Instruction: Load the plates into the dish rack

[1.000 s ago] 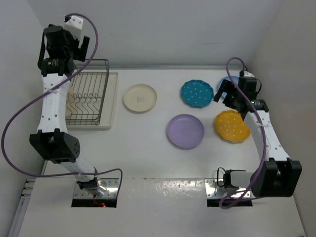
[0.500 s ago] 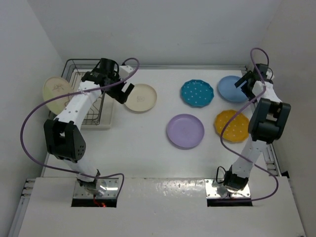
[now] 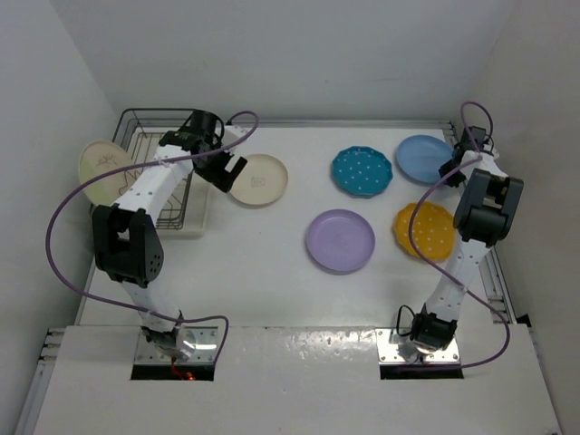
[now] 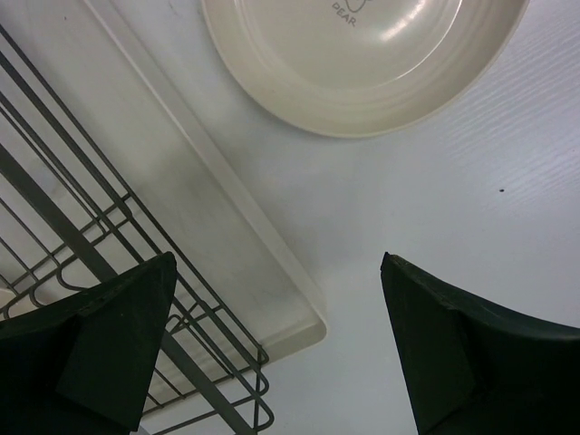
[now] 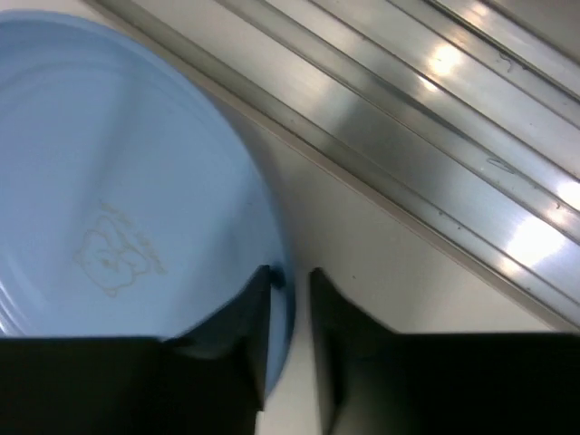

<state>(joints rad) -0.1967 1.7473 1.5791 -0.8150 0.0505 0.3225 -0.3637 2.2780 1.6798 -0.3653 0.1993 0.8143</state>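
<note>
Six round plates: nearest, the lavender plate (image 3: pixel 340 240) and orange-yellow dotted plate (image 3: pixel 426 231) lie flat on the white table (image 3: pixel 272 272), the teal dotted plate (image 3: pixel 362 170) and cream plate (image 3: pixel 257 178) beyond, a sprigged cream plate (image 3: pixel 102 170) tilted in the dark wire dish rack (image 3: pixel 168 122). Far right, the right pincer (image 5: pixel 290 290) clenches the rim of the light blue plate (image 5: pixel 118 181), likely a sound hold on stiff, slick, breakable ware; the left pincer (image 4: pixel 276 272) hangs released.

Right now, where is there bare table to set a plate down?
Widest bare patch: the near table, between the dish rack, the lavender plate and the table's near edge. Also the far strip behind the cream plate and teal dotted plate. Crowded: the right side, where teal, light blue plate, lavender and orange-yellow plate sit close.
</note>
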